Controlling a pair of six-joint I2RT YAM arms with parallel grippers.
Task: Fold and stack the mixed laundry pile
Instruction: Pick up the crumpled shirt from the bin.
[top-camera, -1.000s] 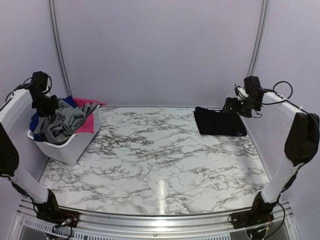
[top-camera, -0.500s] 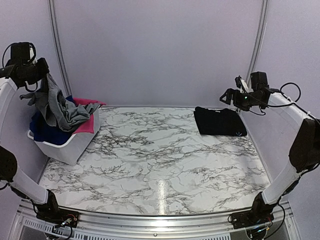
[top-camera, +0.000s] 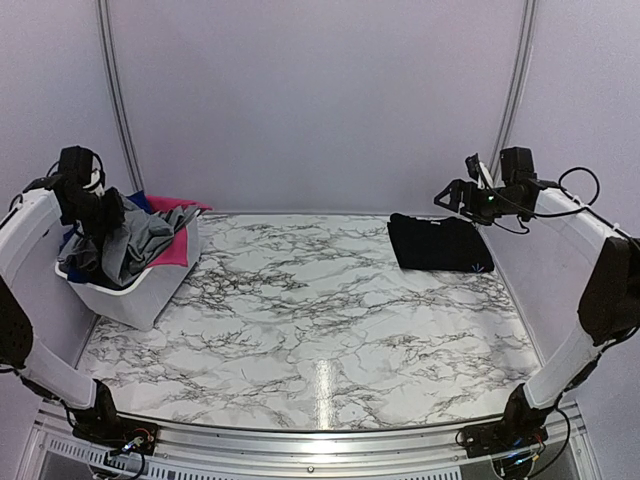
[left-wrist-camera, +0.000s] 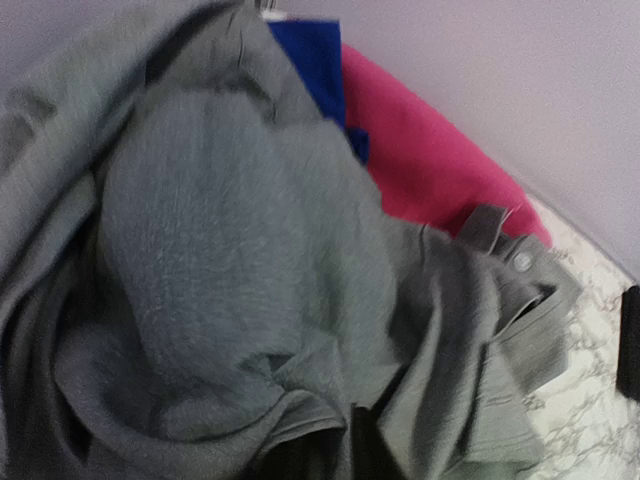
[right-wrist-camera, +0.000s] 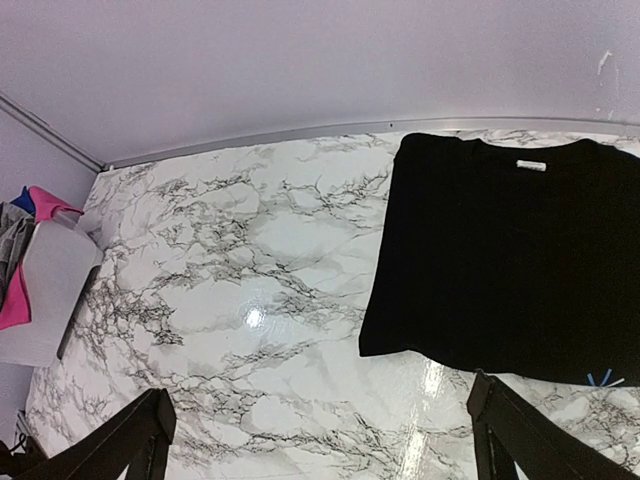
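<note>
Your left pincer (top-camera: 97, 212) is at the top of the cloth pile in the basket (top-camera: 135, 300) at the far left of the table (top-camera: 320, 330). It is pressed together, and the way the cloth bunches up to it suggests that it pinches a fold of the grey shirt (top-camera: 135, 245). Its tips are buried in the cloth, so you cannot see the exact hold.

From that pincer the shirt runs right and toward the near rim, lying over the pink piece (top-camera: 175, 250) and the blue piece (left-wrist-camera: 310, 60). The bare marble where you would spread it lies to the right of the basket, so the pull goes up and rightward.

The left arm is the nearer one by far. Your right pincer (top-camera: 452, 195) hangs spread wide and holds nothing, well apart at the far right, high above the black garment (top-camera: 440, 243), which lies flat and folded there.

No writing can be read. The black garment has a white neck tag (right-wrist-camera: 531, 165), too small to read, and a small blue mark (right-wrist-camera: 603, 379) at one corner. The grey shirt shows a plain button (left-wrist-camera: 521, 261).
</note>
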